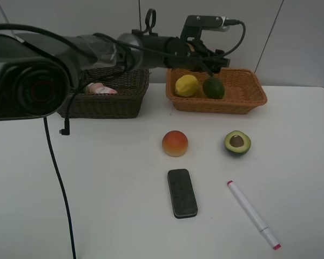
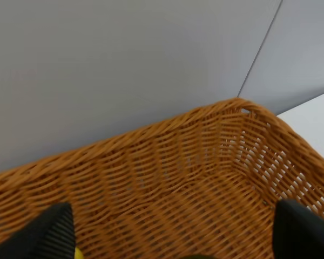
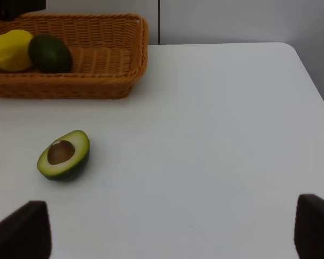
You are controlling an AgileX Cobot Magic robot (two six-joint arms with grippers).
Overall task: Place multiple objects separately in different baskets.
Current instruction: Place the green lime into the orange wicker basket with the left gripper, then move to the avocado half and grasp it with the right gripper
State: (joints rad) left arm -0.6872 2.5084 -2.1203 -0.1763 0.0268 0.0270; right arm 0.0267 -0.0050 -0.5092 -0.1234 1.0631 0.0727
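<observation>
Contents of the light orange basket [image 1: 243,101]: lemon [image 1: 187,85] and lime [image 1: 213,88], side by side at one end; the dark brown basket [image 1: 105,105] holds a lumpy pink object [image 1: 100,89] lying down. Loose on the white table [image 1: 113,210] are a peach [image 1: 175,143], a halved avocado [image 1: 237,143] cut face up well beside it, a black eraser [image 1: 182,192] just in front of the peach, and a red-tipped white marker [image 1: 252,214] lying aslant. The left gripper [image 2: 173,240] hangs above the lime inside the orange basket, jaws spread wide and empty; the right gripper [image 3: 167,234] hovers over bare table near the avocado, jaws likewise released.
</observation>
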